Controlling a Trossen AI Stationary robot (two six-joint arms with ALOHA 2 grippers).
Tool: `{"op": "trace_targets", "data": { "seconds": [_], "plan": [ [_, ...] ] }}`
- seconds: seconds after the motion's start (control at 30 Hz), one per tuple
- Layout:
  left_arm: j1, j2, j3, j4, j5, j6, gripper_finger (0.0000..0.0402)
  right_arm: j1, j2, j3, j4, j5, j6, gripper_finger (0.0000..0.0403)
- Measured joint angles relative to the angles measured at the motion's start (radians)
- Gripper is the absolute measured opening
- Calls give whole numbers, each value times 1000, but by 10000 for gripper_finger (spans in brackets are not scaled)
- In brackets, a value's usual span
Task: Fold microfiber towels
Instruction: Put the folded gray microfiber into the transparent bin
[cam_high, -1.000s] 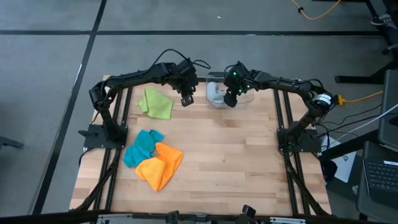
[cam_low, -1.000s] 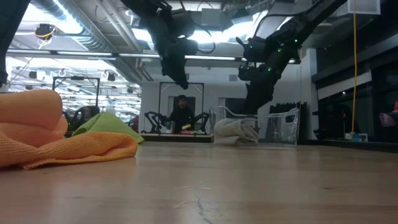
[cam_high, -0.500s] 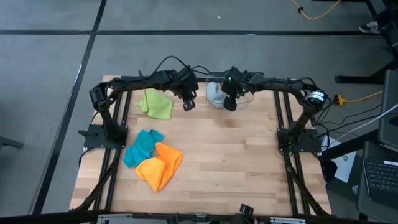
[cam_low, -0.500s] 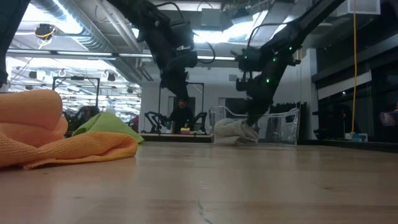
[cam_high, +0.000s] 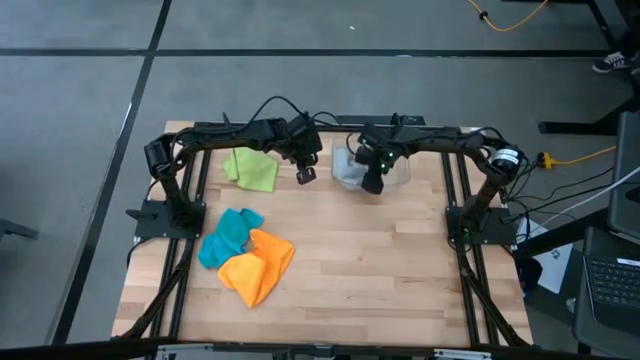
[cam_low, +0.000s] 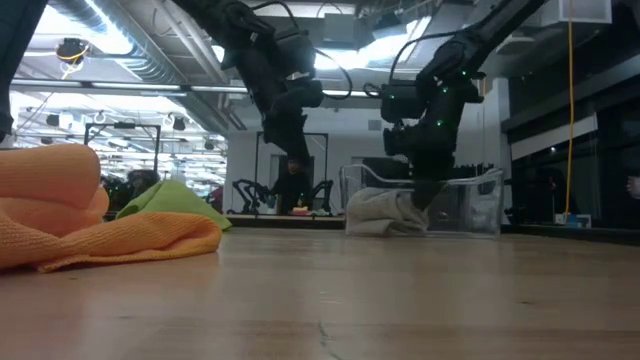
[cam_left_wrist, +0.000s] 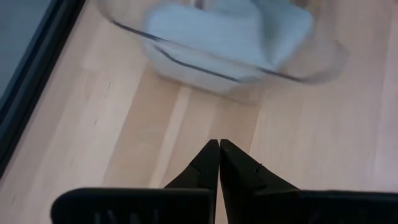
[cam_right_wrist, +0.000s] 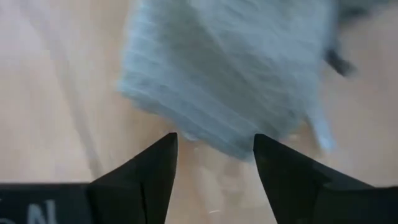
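Observation:
A light grey towel lies bunched in a clear plastic bin at the table's far middle; it also shows in the right wrist view. My right gripper is open, fingers down at the bin, just over the grey towel. My left gripper is shut and empty, in the air left of the bin. A lime green towel lies at the far left. A teal towel and an orange towel lie bunched together at the near left. My right gripper's open fingers point down at the bin's near part, one on either side of the grey towel's edge. Whether they touch the towel or the bin wall, I cannot tell.
Bare wood fills the table's middle and right. The arm bases stand at the left edge and the right edge. In the low view a person shows far behind the table.
My right gripper has come down toward the near edge, into the bin by the grey towel. My left gripper has come down a little toward the near edge. The bin with the grey towel has slid slightly toward the near edge.

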Motion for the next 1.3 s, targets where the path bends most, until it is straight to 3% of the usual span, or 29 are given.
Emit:
{"op": "trace_targets", "data": {
  "seconds": [0.1, 0.2, 0.43, 0.6, 0.7, 0.93, 1.13, 1.3],
  "plan": [
    [0, 0, 0, 12, 0, 0, 6, 42, 0, 0, -4, -117, -28, 216],
    [0, 0, 0, 12, 0, -1, 1, 73, 0, 0, -1, -157, -29, 216],
    [0, 0, 0, 12, 0, -1, 8, 102, 0, 0, -4, 42, -29, 216],
    [0, 0, 0, 12, 0, -1, 2, 102, 0, 0, -3, -172, -84, 216],
    [0, 0, 0, 12, 0, -1, 3, 102, 0, 0, 4, -212, -104, 216],
    [-4, 0, 0, 12, 0, -22, 5, 102, 0, 0, 17, -3, -107, 216],
    [-24, 0, 0, 12, 0, -26, 4, 101, 0, 0, 31, 62, -131, 216],
    [-44, 0, 0, 13, -21, -26, 7, 101, 0, 1, 52, 214, -192, 216]
  ]
}}
